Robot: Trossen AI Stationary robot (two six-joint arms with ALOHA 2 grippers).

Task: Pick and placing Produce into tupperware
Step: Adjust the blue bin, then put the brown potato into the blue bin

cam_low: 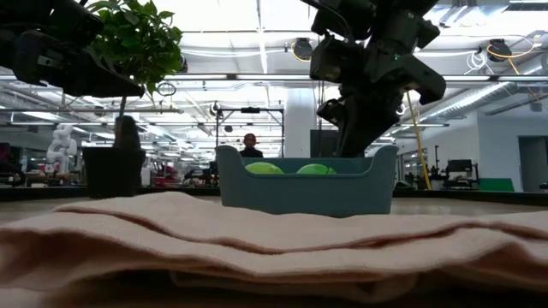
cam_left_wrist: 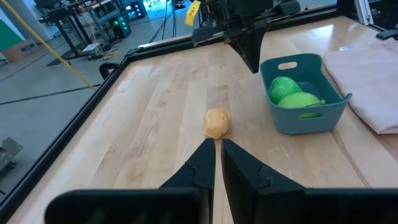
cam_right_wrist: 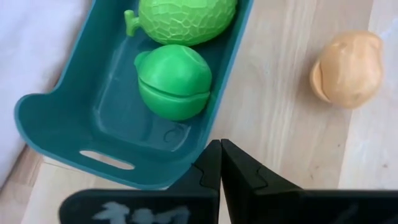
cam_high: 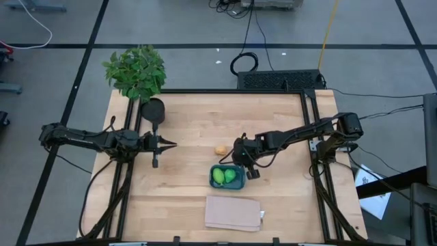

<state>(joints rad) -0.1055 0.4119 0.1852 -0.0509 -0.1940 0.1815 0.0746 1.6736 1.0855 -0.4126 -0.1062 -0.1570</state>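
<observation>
**Two green pieces in container, orange-tan piece outside**

Near the middle of the wooden worktop [cam_high: 191, 205]: small teal-blue plastic container [cam_high: 227, 176], holding two bright green roundish fruits [cam_high: 218, 176] [cam_high: 231, 176]. Just beside its far corner, on bare wood: orange-tan roundish piece [cam_high: 220, 149]. Right gripper [cam_high: 240, 164] over the container's rim, fingers closed, empty. Left gripper [cam_high: 171, 144] toward the left edge, fingers closed, empty. Beige folded cloth [cam_high: 233, 212] by the near edge.

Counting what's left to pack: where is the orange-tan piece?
In the high view, the orange-tan piece lies on bare wood near mid-table, just outside the teal container, beside the right gripper.
</observation>
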